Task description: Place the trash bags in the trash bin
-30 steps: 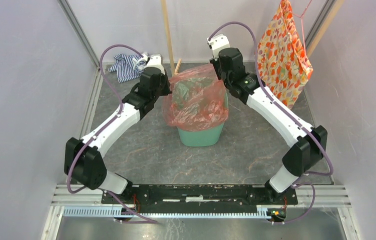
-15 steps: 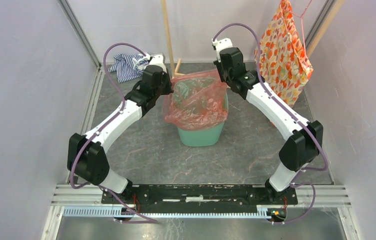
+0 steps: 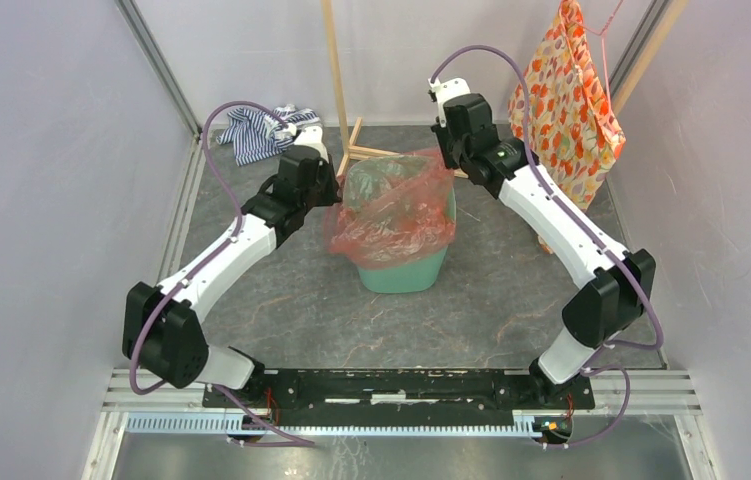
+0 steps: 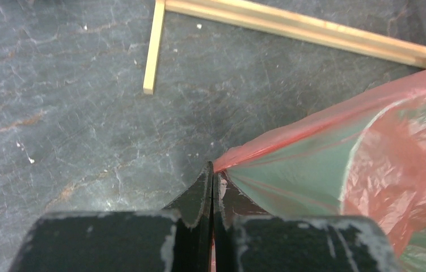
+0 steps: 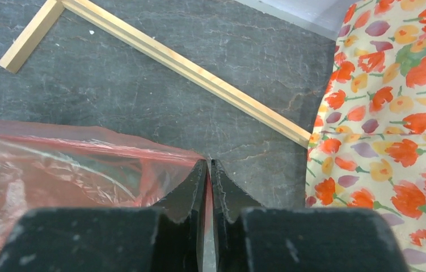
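Where the mint-green tapered plastic bin [image 3: 401,270] stands mid-desk [image 3: 301,290], the thin translucent red-orange plastic bag [image 3: 391,205] drapes over its mouth. At ten o'clock of the mouth, the left gripper [image 4: 210,170] has its jaws pressed together on the bag's rim. At two o'clock, the right gripper [image 5: 209,164] seemingly pinches the rim too, its jaws a sliver apart.

No text, label, brand, number or sign can be read in any of the views. The thin, translucent red-orange plastic trash bag [image 3: 391,210] and the mint-green smooth plastic trash bin [image 3: 401,272] under it show only plain surfaces, with no print that can be made out.
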